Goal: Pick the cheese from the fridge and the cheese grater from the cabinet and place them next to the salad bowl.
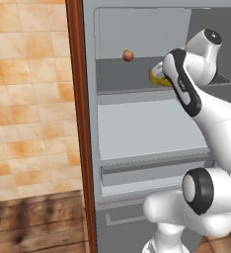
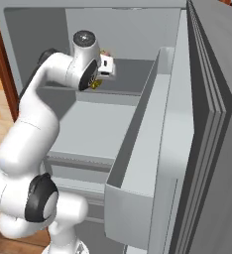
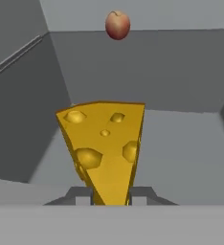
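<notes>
Reaching into the open fridge (image 1: 137, 133), with the arm stretched up to the upper shelf (image 2: 128, 79). Jaws drawn in narrow around the pointed end of the cheese (image 3: 104, 148), one dark fingertip (image 3: 81, 196) on each side of the wedge and pressed against it in the hand view. Gripper (image 3: 110, 198) holding the cheese by that narrow tip, broad end pointing away toward the back wall of the fridge. Yellow-orange, pitted with round holes on the face turned to the hand camera. Cannot tell whether resting on the shelf or lifted just clear of it.

From the left base view, just a yellow edge of the cheese (image 1: 157, 78) peeking out to the left of the arm's wrist, on the upper shelf of the fridge. From the right base view, a small yellow scrap (image 2: 95, 85) just below the wrist, over the same shelf.

Small round reddish fruit (image 1: 128, 56) on that shelf too, left of the cheese and farther back, near the fridge's rear wall, well apart from the wedge; seen above the cheese in the hand view (image 3: 117, 25).

Fridge door (image 2: 197, 149) swung wide open to the right of the cheese, its grey door bin (image 2: 138, 168) jutting out. Reddish-brown wooden panel (image 1: 80, 123) standing upright against the left side of the fridge.
</notes>
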Motion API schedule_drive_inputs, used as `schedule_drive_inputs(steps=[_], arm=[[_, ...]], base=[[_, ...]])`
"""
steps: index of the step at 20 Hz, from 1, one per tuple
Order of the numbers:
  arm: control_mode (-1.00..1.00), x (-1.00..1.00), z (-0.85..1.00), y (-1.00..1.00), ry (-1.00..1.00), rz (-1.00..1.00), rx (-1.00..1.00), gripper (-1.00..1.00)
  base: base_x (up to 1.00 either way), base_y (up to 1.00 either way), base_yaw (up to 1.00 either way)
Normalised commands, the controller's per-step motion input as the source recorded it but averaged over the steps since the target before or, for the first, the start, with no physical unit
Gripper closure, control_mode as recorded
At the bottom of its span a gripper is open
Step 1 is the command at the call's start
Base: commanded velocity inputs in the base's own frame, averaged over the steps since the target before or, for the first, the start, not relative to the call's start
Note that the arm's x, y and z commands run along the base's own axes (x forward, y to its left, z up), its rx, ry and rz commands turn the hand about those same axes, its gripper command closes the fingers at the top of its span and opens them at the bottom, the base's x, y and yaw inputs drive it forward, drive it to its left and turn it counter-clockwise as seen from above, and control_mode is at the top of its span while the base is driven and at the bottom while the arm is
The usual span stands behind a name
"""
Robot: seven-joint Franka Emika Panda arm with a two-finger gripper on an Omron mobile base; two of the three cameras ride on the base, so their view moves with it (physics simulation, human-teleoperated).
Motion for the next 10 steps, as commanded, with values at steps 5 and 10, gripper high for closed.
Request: schedule_drive_inputs(steps=[5, 10], arm=[[-1.0, -1.0, 0.03, 0.0, -0.1, -0.28, 0.0, 1.0], [-1.0, -1.0, 0.03, 0.0, 0.0, -0.2, 0.0, 1.0]], base=[[0.0, 0.0, 0.0], [0.0, 0.0, 0.0]])
